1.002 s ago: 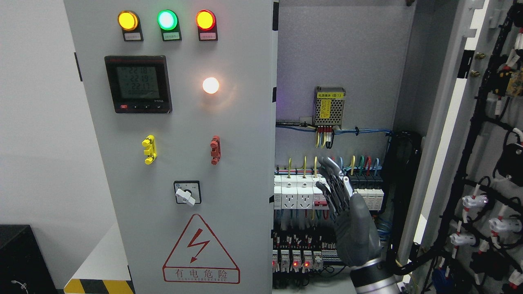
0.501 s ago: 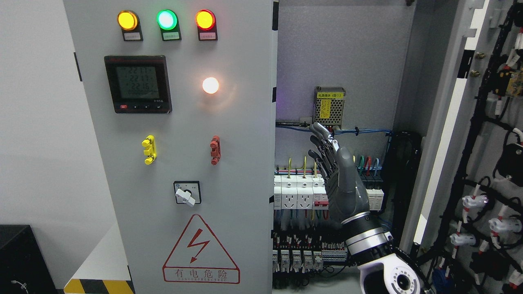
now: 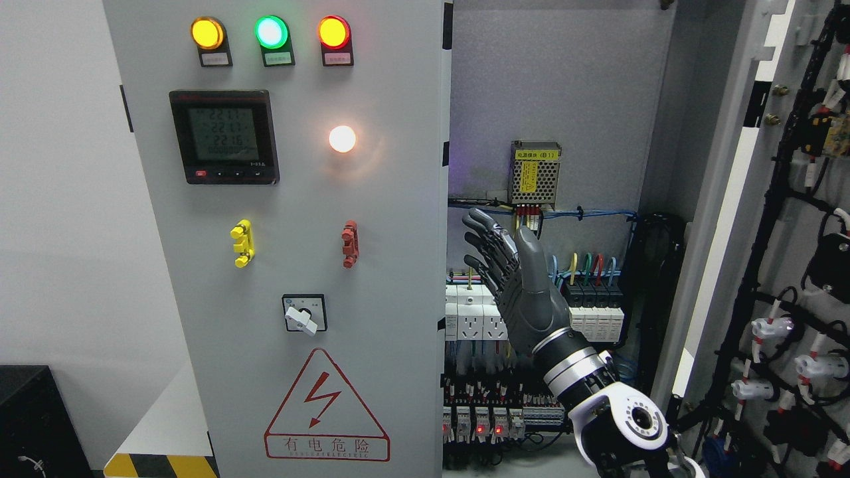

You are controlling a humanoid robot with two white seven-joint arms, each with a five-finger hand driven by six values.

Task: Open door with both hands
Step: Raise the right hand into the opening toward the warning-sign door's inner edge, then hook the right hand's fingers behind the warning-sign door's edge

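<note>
A grey electrical cabinet fills the head view. Its left door stands closed, carrying three lamps, a meter, a rotary switch and a red warning triangle. The right door is swung wide open, its inside lined with black cable harness. My right hand comes up from the lower right inside the opening. Its dark fingers are spread and held upright, holding nothing, a short way right of the left door's free edge and apart from it. The left arm does not show.
Inside the cabinet sit a small power supply, a row of white sockets and breakers and coloured wiring behind my hand. A black box stands at the lower left. A yellow-black striped edge runs along the bottom.
My right hand has risen from the breaker row and moved left, toward the free edge of the left door. More of the white forearm now shows.
</note>
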